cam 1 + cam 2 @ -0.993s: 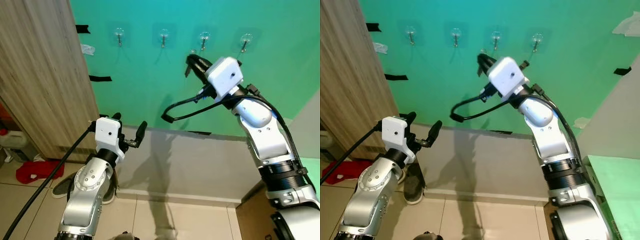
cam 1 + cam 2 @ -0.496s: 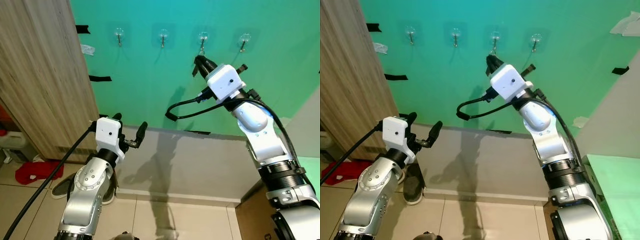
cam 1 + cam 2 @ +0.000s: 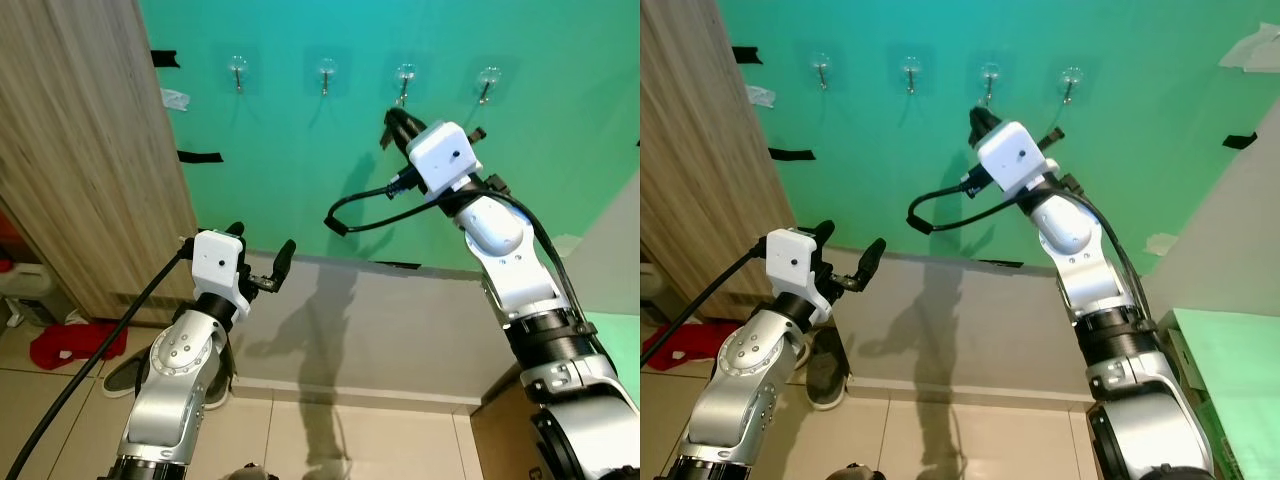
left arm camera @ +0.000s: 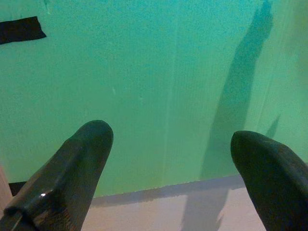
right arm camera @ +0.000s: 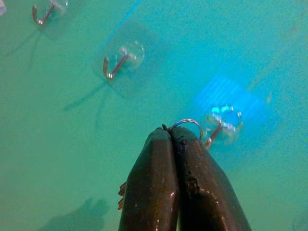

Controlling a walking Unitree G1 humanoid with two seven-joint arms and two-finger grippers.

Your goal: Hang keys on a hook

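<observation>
1. Right claw point(image 5: 179, 144), raised to the green wall point(image 3: 300, 160), is pressed fully shut. A small metal key ring point(image 5: 186, 124) sticks out past its tips, so it has hold of the keys; the keys themselves cannot be made out, hidden behind the fingers point(image 5: 154, 192).
2. Left claw point(image 4: 168, 159) hangs low in front of the wall, fingers spread wide apart, nothing between them. Idle.
3. Position of ring: at the very tip of the right claw, just beside the clear stick-on hook point(image 5: 219, 126), which sits slightly beyond and to one side of it. From the wrist camera the ring's edge looks close to the hook's prong; whether they touch cannot be told. In the head view this is the third hook point(image 3: 404, 82) of a row of four.
4. Neighbouring hook point(image 5: 115, 65) is well apart from the ring, and another point(image 5: 43, 12) is further off still.
5. Risks (judgement):
   - The ring is small and edge-on, so a slight sideways error would slide it past the prong, not over it.
   - Letting go before the ring is over the prong would drop the keys to the floor.
   - Pushing hard against the stick-on pad could peel it from the wall.
   - The claw's own tips hide much of the ring, so alignment is hard to check.
</observation>
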